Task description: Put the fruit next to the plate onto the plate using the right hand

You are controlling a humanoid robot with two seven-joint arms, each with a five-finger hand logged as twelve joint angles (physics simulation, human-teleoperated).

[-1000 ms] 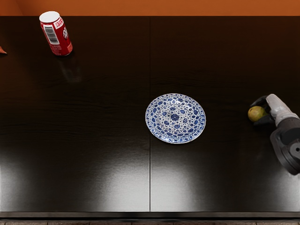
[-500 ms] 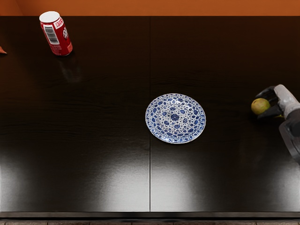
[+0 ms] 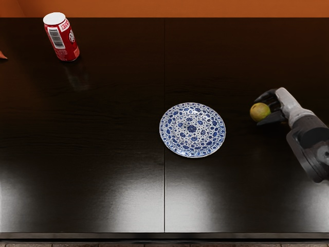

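R hand (image 3: 278, 106): I see fingers curled round fruit (image 3: 259, 111), gripping it
fruit: right of plate (image 3: 192, 129), clear of rim
can (image 3: 61, 36): far-left corner of table (image 3: 103, 164)

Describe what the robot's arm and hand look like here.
Only the right arm shows, at the picture's right edge: bulky, dark grey, with a round joint cap. A pale grey, tube-shaped wrist piece leads to the right hand, which has slim black fingers. No cables or markings are visible.
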